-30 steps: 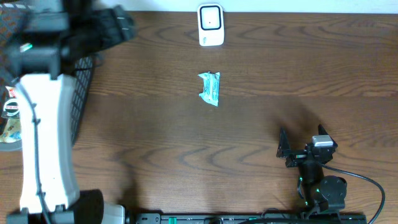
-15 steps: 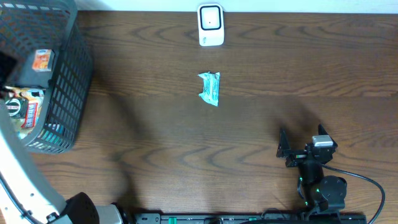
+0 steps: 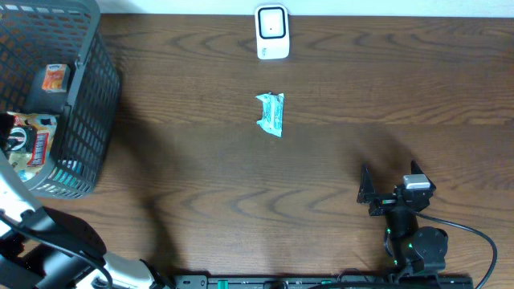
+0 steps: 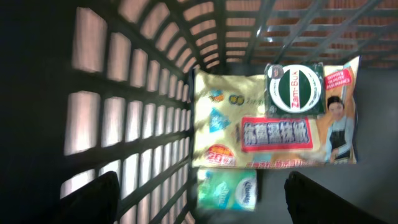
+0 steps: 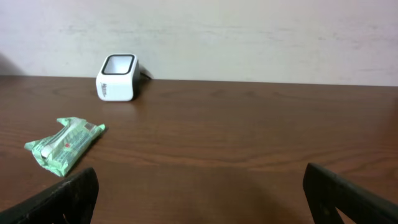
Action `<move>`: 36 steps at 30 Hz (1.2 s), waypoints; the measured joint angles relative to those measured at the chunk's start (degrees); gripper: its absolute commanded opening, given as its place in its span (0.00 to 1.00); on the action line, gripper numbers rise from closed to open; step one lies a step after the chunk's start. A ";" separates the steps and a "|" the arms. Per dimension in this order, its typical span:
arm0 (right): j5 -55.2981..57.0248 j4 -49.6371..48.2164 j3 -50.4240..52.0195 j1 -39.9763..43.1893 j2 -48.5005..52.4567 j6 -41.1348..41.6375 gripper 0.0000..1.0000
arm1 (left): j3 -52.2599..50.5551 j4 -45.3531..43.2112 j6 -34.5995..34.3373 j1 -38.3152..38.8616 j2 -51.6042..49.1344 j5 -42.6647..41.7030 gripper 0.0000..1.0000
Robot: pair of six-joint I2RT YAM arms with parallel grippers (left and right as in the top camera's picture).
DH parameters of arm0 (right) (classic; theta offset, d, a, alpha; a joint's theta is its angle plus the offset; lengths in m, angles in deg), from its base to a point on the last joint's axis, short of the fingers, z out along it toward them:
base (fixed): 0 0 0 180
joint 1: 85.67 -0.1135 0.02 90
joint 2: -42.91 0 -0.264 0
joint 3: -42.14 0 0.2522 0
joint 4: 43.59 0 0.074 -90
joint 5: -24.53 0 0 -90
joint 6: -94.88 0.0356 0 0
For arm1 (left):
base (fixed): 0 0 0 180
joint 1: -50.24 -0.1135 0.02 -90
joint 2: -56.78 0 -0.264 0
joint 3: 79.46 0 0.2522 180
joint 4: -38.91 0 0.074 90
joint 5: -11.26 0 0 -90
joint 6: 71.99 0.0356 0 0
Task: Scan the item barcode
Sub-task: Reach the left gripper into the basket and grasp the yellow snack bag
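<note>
Overhead view: the small green-and-white crinkled plastic packet [image 3: 271, 113] lies on the brown wooden desk [image 3: 361, 96], near but apart from the white box-shaped scanner [image 3: 272, 32]. The right pincer [image 3: 391, 183] rests wide open and empty well away, and the left pincer [image 4: 208, 198], likewise spread wide with nothing held, looks into the dark grey mesh basket [image 3: 84, 120]. Risk, as judged: the packets [image 4: 273, 118] there overlap beside the wall, so a descent may snag the mesh or lift two at once. Compared with a second earlier, the left arm [image 3: 60, 245] no longer covers the basket; packet, scanner and right pincer are unchanged.
</note>
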State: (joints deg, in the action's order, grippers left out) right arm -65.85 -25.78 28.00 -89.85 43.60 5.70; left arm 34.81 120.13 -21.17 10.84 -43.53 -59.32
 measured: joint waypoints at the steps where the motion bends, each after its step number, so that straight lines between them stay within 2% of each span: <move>1: 0.00 -0.02 0.00 0.00 0.00 0.00 0.99 | -0.74 -0.74 -0.13 0.00 -0.31 0.02 0.84; 9: 0.00 0.00 0.00 0.00 0.00 -0.02 0.99 | -2.82 -5.92 0.90 0.00 -4.66 -0.37 0.84; 17: 0.00 0.00 0.00 0.00 0.00 0.00 0.99 | -2.82 -5.16 1.95 0.00 -7.32 -3.96 0.83; 22: 0.00 0.00 0.00 0.00 0.00 0.00 0.99 | -2.82 -6.93 8.09 0.00 -8.98 -9.46 0.83; 26: 0.00 0.00 0.00 0.00 0.00 -0.02 0.99 | -2.82 -6.38 11.02 0.00 -8.98 -10.34 0.83; 36: 0.00 0.00 0.00 0.00 0.00 -0.02 0.99 | -7.58 -8.04 12.50 -0.20 -9.05 -10.56 0.83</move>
State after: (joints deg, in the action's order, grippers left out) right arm -65.85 -25.78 28.00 -89.85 43.60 5.68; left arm 27.22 112.09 -8.67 10.64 -52.58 -69.88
